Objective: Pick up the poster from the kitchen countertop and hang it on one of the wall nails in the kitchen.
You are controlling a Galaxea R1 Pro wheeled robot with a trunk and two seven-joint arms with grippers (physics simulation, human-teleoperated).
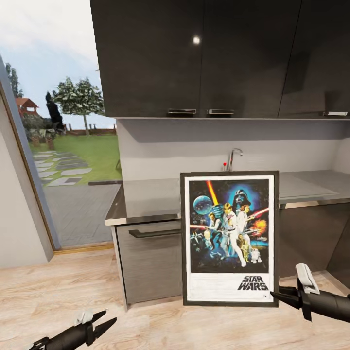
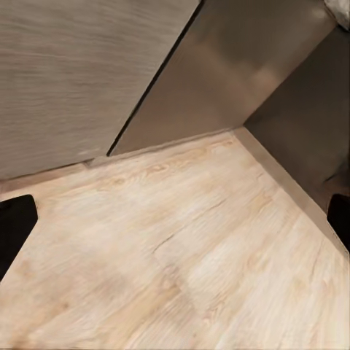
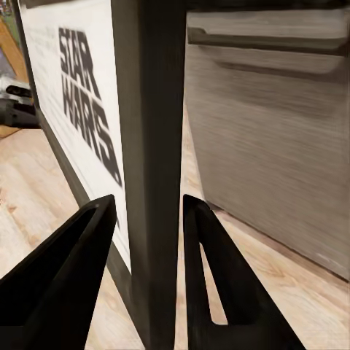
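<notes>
In front of the table [image 1: 146, 199], one poster [image 1: 229, 238] stands upright, pinched at its lower right edge by the right tool [image 1: 278, 294], arm reaching in low. The left tool [image 1: 108, 321] hangs released over the floor [image 1: 58, 287].

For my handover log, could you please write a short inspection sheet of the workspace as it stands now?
Surface: kitchen countertop, grey metal, faucet at the back.
Job's things: poster upright, off the countertop, in front of the cabinets; wall nails not seen.
Clutter: nothing seen.
Grippers: right claw grips the poster's lower right frame edge; left claw open, empty, low over the wooden floor.
Cables: nothing seen.
Surroundings: dark upper cabinets, glass door onto a garden.
</notes>
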